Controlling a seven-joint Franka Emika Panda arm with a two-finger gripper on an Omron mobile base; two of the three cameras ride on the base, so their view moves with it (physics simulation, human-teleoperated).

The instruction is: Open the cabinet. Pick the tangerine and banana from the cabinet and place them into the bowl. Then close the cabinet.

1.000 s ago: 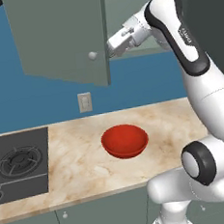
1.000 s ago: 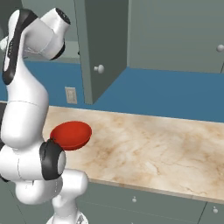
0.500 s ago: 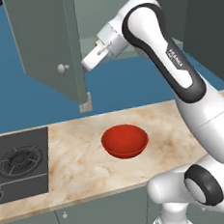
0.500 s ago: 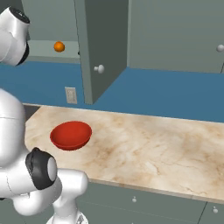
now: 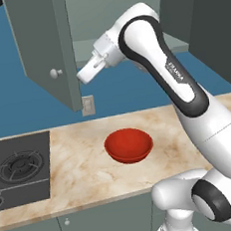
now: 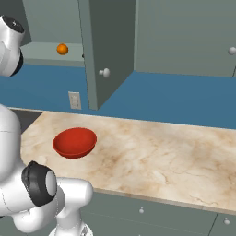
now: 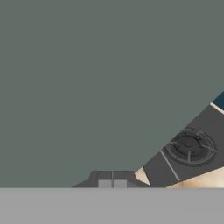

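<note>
Right base view gives us the cabinet (image 6: 110,50) with its right door swung out toward us, knob (image 6: 105,72) facing right, and the tangerine (image 6: 62,49) sitting on the shelf inside, left of that door; we cannot make out the banana. On the counter (image 6: 152,156) below, the bowl (image 6: 74,142) sits with nothing in it, well apart from the front edge, with a wide bare stretch of marble to its right. From the left base view the left door (image 5: 43,49) hangs at an angle above the stove (image 5: 20,169), and our gripper (image 5: 82,78) hangs just beside the door's free edge, above the bowl (image 5: 129,144), fingers pressed together and holding nothing. In the hand view the closed fingertips (image 7: 112,183) point at the grey door face, close up, with a burner (image 7: 190,146) off to the lower right. An outlet (image 5: 88,105) sits on the blue wall under the door. The second door (image 6: 184,37) is open too.
</note>
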